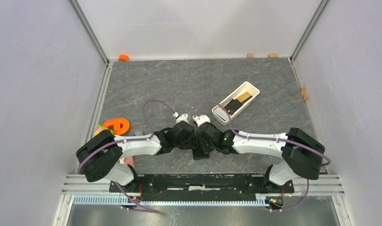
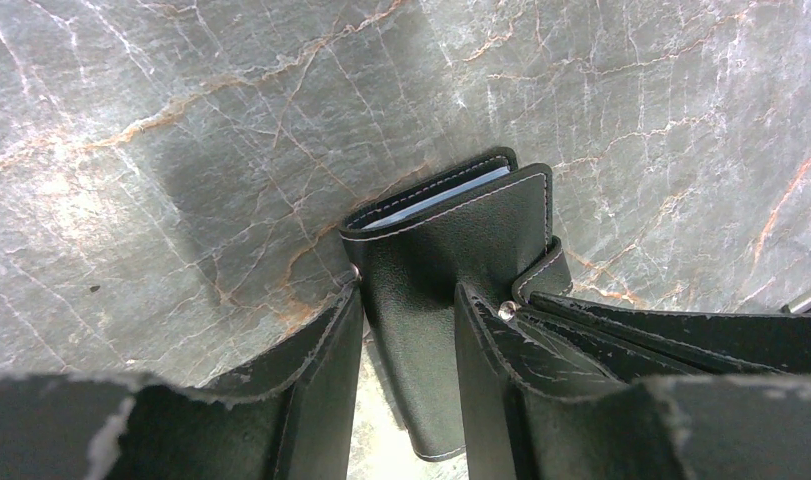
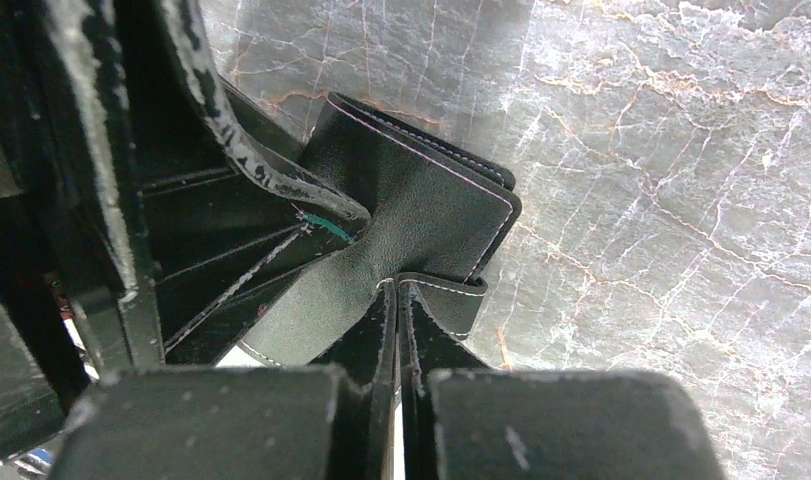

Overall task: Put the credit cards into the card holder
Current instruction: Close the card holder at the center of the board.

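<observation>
A: L to R. Left gripper (image 2: 406, 310), what's it got?
B: Clamped across the card holder (image 2: 451, 240), one finger each side. Holder's at the near edge of the table (image 1: 170, 84), btwn the two arms. Pale blue card (image 2: 436, 203) edge shows in the top pocket, I think; view's tight
A: Risk there?
B: The squeeze may pin the flaps together when they need to open. Too light & the leather twists out
A: Right gripper (image 3: 396, 300)?
B: Pinched tight on the snap tab (image 3: 443, 292), just beside the left's finger. Tab's small & curled. An angled pull could slip it, or drag the holder through the left's grip & tip the blue card out
A: Other credit cards?
B: Black card (image 1: 232, 107) & tan card (image 1: 245, 96) lie in the white tray (image 1: 251, 87), well apart to the right. Both arms are busy, so neither can fetch w/o letting go
</observation>
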Robot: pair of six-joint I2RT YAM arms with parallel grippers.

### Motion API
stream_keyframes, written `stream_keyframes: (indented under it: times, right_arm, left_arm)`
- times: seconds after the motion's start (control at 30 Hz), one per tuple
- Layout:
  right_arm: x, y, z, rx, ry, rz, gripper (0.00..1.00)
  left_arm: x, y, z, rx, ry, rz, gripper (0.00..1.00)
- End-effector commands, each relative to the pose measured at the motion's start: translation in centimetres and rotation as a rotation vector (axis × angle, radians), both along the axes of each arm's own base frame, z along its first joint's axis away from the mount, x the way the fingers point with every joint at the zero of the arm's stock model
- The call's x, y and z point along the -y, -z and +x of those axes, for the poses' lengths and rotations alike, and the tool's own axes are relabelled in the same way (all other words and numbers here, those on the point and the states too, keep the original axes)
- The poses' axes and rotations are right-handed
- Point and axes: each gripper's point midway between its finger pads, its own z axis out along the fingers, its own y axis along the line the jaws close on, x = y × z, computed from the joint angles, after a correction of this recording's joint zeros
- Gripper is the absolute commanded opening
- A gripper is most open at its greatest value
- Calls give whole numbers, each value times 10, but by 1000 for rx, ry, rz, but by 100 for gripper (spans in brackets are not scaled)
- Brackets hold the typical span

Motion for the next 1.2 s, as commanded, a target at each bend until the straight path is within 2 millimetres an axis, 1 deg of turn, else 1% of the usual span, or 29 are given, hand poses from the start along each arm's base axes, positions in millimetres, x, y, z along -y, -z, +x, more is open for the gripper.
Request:
stream_keyframes:
  times: [0.0, 0.2, 0.5, 0.63, 0.83, 1.07, 1.17]
  right_arm:
    - [-13, 0, 6, 4, 8, 33, 0]
    - [-17, 0, 1, 8, -15, 30, 0]
    - [-10, 10, -13, -4, -34, -16, 0]
    - [-9, 10, -18, 8, -41, -30, 0]
    - [-8, 15, -25, 19, -56, -57, 0]
    - [-13, 10, -27, 66, -39, -55, 0]
    - [-11, 9, -27, 87, -19, -74, 0]
  left_arm:
    - [-44, 48, -31, -129, 1, 212, 46]
    - [-44, 48, -31, -132, 4, 219, 46]
    - [-45, 49, -31, -135, 2, 226, 46]
    - [-44, 49, -30, -137, 0, 231, 46]
    - [-45, 49, -31, -139, -3, 232, 46]
    - [-45, 49, -30, -140, -7, 233, 46]
    - [-45, 47, -28, -127, -20, 225, 46]
